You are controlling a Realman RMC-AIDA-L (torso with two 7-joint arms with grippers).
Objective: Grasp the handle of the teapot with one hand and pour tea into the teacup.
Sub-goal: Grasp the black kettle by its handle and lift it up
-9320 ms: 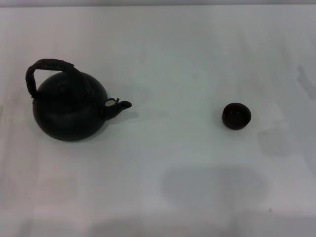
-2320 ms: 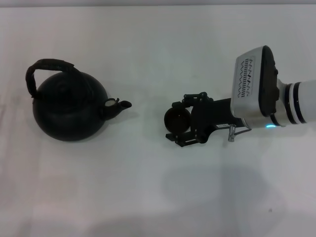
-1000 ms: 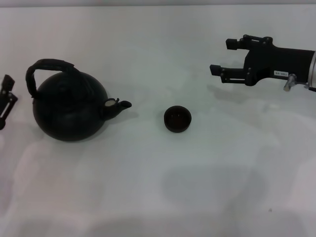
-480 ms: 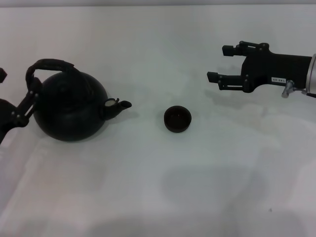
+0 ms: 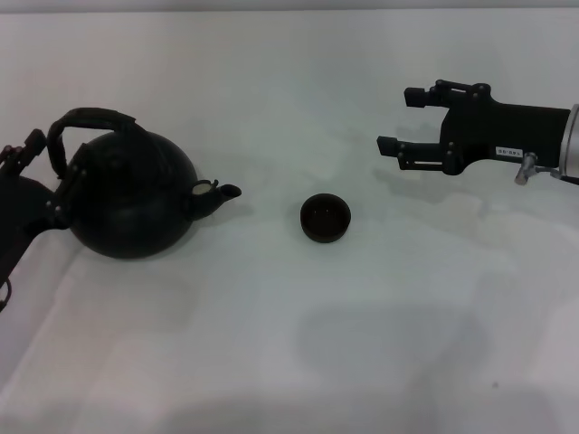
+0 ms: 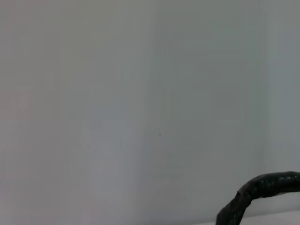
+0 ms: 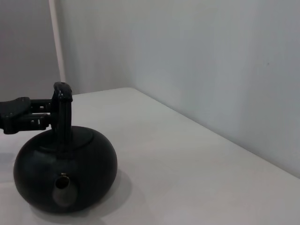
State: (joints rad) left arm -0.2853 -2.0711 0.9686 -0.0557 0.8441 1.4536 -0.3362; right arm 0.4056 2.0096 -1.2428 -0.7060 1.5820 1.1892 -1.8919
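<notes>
The matte-black teapot [image 5: 127,206] stands on the left of the white table, spout pointing right. Its arched wrapped handle [image 5: 90,117] loops over the top. The small dark teacup [image 5: 326,218] sits to the right of the spout, apart from it. My left gripper [image 5: 51,165] is open at the handle's left end, one finger on each side of it. My right gripper [image 5: 398,118] is open and empty, above and behind the cup to its right. The right wrist view shows the teapot [image 7: 65,171], its handle [image 7: 63,110] and my left gripper [image 7: 26,112]. The left wrist view shows a piece of the handle [image 6: 262,187].
The white table [image 5: 271,344] bears only the teapot and the cup. A pale wall rises behind its far edge, with a white vertical strip [image 7: 56,42] in the right wrist view.
My left gripper has come in from the left edge up to the teapot's handle. My right gripper has edged slightly left. Earlier it carried the cup from the right to near the spout.
</notes>
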